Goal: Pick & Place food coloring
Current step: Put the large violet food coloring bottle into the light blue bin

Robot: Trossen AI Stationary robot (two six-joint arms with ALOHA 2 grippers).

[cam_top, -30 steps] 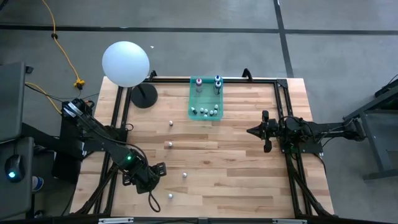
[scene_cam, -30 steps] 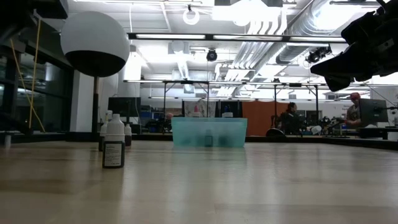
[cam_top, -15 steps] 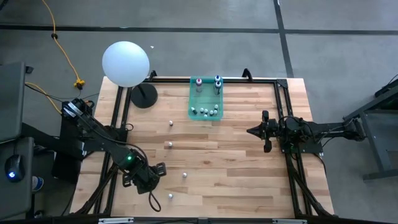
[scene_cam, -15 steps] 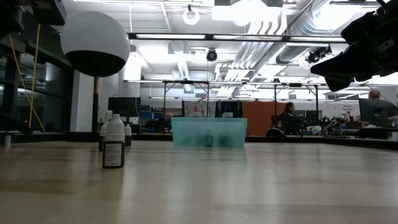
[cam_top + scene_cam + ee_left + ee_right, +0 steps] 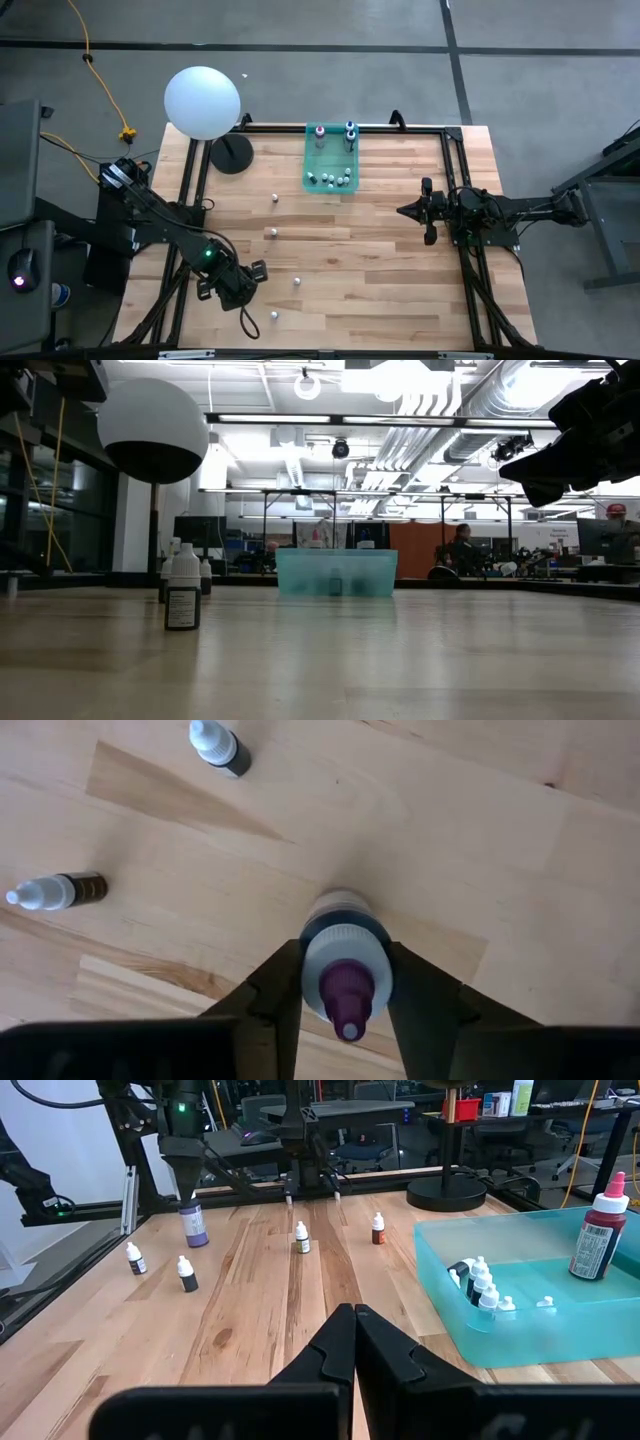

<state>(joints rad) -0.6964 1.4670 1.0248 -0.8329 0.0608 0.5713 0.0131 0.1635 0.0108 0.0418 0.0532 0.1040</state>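
Left claw (image 5: pixel 345 995) is clamping around the purple-capped bottle (image 5: pixel 345 965) at seven o'clock on the surface (image 5: pixel 380 260), readying a lift toward the bin (image 5: pixel 331 160); right claw (image 5: pixel 402 211) is waiting clenched at three o'clock.

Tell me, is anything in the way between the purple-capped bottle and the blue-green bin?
Yes. The left hand has its fingers on both sides of the purple-capped bottle, far from the bin. Small bottles stand on the wood between them, so lifting over them looks safest.
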